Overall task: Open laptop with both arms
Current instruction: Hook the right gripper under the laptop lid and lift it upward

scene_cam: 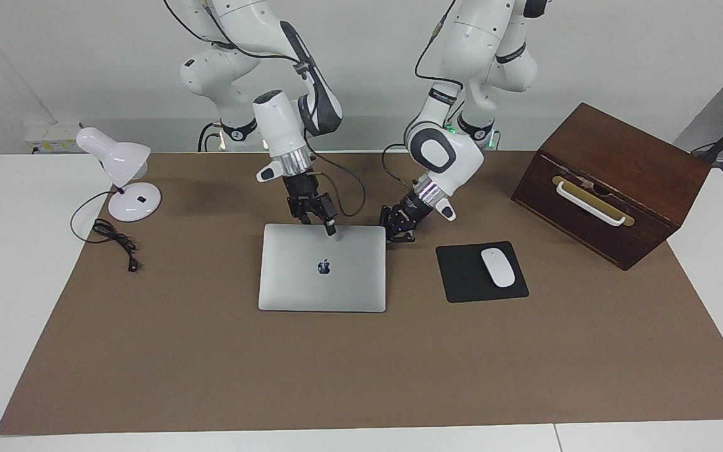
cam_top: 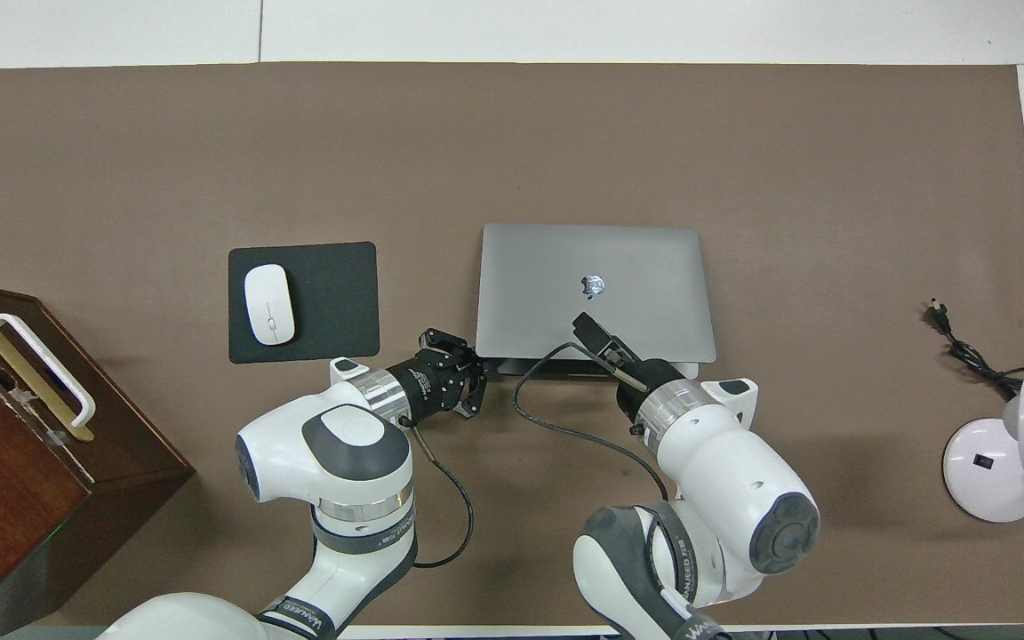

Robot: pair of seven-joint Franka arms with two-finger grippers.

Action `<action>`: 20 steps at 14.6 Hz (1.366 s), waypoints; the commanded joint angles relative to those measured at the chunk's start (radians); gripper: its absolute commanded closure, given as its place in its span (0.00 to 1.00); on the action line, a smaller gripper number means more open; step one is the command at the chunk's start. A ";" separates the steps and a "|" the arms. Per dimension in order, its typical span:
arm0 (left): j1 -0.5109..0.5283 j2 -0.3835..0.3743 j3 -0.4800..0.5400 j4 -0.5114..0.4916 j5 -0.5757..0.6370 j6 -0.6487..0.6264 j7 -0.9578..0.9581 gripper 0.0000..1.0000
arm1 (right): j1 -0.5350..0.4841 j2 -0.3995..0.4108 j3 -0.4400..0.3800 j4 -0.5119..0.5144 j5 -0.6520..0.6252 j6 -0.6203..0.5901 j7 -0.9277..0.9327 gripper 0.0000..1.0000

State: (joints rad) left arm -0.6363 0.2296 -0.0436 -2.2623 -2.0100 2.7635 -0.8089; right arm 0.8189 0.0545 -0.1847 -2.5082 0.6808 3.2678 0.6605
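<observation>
Laptop: silver-grey, lid slightly raised, lying flat on the brown mat of the bench, logo up. In the overhead view the edge nearest the robots shows a thin dark gap under the lid.

Left gripper: low at the laptop's corner nearest the robots, toward the left arm's end of the bench. Fingertips together, nothing between them; whether they touch the laptop's edge cannot be told.

Right gripper: over the laptop's edge nearest the robots, one dark finger reaching onto the lid just short of the logo. Its jaws stand open, though how far apart cannot be told; no hold on anything is visible.

Mouse pad: black, beside the laptop toward the left arm's end, carrying a white mouse.

Wooden box: dark, white handle, past the mouse pad from the laptop.

Desk lamp: white, well apart from the laptop toward the right arm's end, its black cord loose on the mat.
</observation>
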 commanded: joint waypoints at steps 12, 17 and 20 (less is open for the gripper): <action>0.001 0.068 0.004 0.033 -0.027 0.005 0.034 1.00 | 0.005 0.079 -0.039 0.186 0.031 -0.034 -0.042 0.00; 0.001 0.068 0.004 0.033 -0.027 0.005 0.034 1.00 | 0.005 0.100 -0.067 0.247 0.031 -0.083 -0.050 0.00; 0.001 0.066 0.004 0.033 -0.027 0.005 0.034 1.00 | 0.005 0.113 -0.081 0.287 0.031 -0.114 -0.052 0.00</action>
State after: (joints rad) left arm -0.6363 0.2298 -0.0435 -2.2622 -2.0102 2.7635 -0.8089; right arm 0.8189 0.1293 -0.2441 -2.2830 0.6808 3.1818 0.6601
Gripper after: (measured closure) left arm 0.991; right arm 0.000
